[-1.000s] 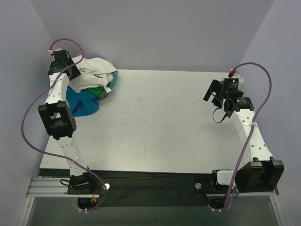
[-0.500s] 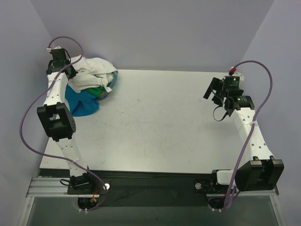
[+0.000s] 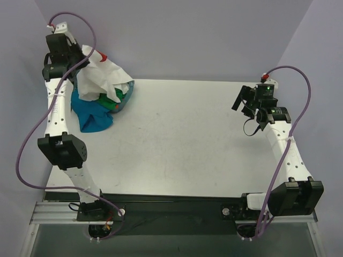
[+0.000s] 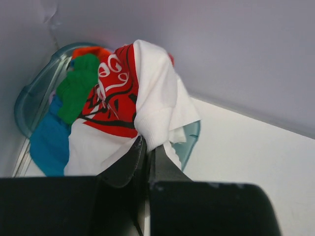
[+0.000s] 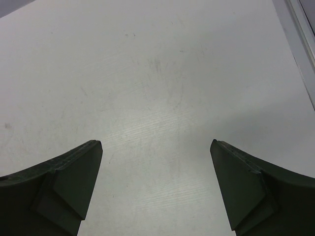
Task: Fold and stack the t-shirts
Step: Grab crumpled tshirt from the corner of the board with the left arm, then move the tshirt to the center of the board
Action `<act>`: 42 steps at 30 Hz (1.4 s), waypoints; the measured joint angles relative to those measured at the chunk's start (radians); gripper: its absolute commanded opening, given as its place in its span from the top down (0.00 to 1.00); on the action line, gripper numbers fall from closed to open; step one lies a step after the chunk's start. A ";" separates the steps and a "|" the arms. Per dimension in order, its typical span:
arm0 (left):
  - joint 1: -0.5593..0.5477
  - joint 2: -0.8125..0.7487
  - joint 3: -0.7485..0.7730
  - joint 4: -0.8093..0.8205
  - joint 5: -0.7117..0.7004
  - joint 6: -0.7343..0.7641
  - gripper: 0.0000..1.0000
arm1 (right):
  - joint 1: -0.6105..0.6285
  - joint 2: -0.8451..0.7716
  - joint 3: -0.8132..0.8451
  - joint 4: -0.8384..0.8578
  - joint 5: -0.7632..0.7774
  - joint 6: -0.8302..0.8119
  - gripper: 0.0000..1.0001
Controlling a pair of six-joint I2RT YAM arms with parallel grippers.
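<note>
My left gripper (image 3: 83, 58) is raised high at the back left corner, shut on a fold of the white t-shirt (image 3: 102, 72). That shirt hangs from the fingers above the heap. In the left wrist view the white t-shirt (image 4: 160, 98) shows its red logo print, pinched at my left gripper (image 4: 146, 146). Under it lie a green t-shirt (image 4: 78, 83), a blue t-shirt (image 4: 47, 142) and a bit of orange cloth (image 4: 91, 50). The blue t-shirt (image 3: 92, 115) spills onto the table. My right gripper (image 3: 244, 104) hovers open at the right, nothing between its fingers (image 5: 81, 172).
A translucent teal basin (image 4: 29, 93) holds the heap against the back left walls; its rim (image 3: 129, 92) shows in the top view. The white table (image 3: 182, 139) stretches between the arms. Purple walls close the back and sides.
My left gripper shut on the white t-shirt and rose up and back, pulling the shirt up off the heap. The right arm barely moved.
</note>
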 measured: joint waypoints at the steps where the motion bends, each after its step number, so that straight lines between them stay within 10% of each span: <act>1: -0.017 0.000 0.032 -0.005 0.018 0.007 1.00 | 0.000 0.000 0.004 0.000 -0.002 0.000 0.01; 11: -0.233 0.015 0.269 0.139 0.298 -0.095 1.00 | 0.000 0.001 0.024 0.000 -0.016 0.008 0.01; 24: -0.391 0.190 0.366 0.755 0.552 -0.635 1.00 | 0.000 0.000 0.023 0.000 -0.017 0.044 0.02; 28: -0.389 0.152 0.220 0.890 0.595 -0.721 0.97 | 0.000 0.000 0.012 0.003 -0.018 0.057 0.03; 33: -0.356 0.028 -0.253 0.890 0.582 -0.695 0.51 | 0.002 -0.001 -0.045 0.011 -0.029 0.067 0.05; 42: -0.231 -0.018 -0.755 0.375 0.253 -0.368 0.36 | 0.071 -0.004 -0.212 0.016 -0.044 0.072 0.07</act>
